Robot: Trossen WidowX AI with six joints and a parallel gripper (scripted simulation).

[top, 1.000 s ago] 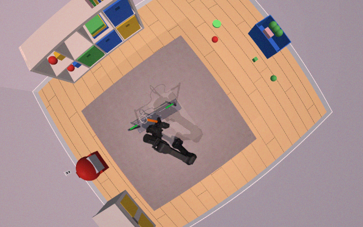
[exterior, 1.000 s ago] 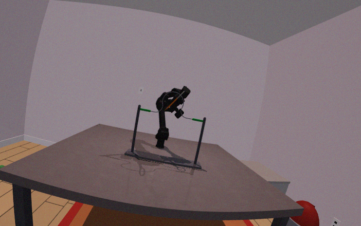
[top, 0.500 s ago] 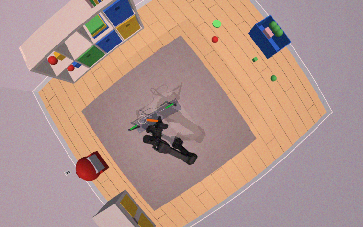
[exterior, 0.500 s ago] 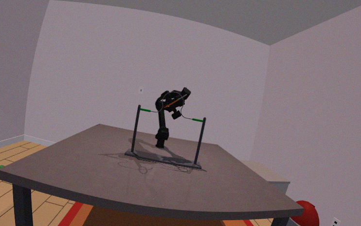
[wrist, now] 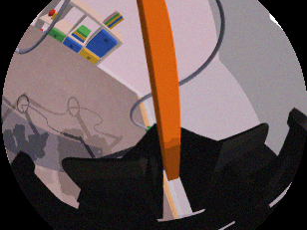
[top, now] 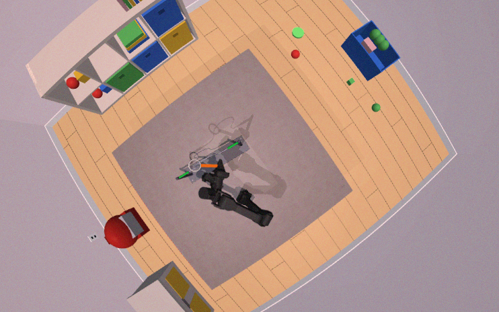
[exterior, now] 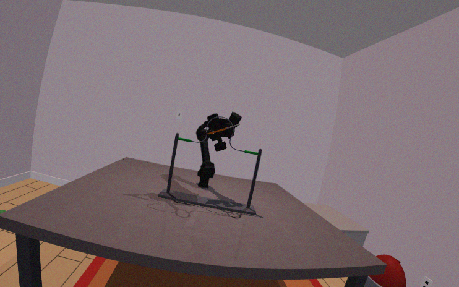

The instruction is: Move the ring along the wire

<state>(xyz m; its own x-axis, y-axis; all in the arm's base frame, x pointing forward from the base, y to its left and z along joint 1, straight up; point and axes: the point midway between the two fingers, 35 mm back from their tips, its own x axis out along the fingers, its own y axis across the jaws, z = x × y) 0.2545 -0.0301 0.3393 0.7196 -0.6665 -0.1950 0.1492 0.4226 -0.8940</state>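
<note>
My gripper (top: 219,165) (wrist: 161,126) is shut on the orange handle (top: 208,165) (exterior: 219,130) (wrist: 161,74). The pale ring (top: 188,165) (exterior: 237,125) is at the handle's far end, seen almost edge-on in the exterior view, where it crosses the descending side of the grey wire's arch. I cannot tell whether it touches the wire. The ring is out of the wrist view. The thin grey wire (exterior: 230,143) (wrist: 222,29) arches between the left green part (exterior: 184,139) and the right green part (exterior: 251,152), which is the one nearer the ring in the top view.
The left post (exterior: 172,164) and right post (exterior: 254,178) rise from a dark base on the grey table (exterior: 117,227). The arm is on the side of the wire away from the exterior camera. Shelves, bins and balls are on the floor away from the table.
</note>
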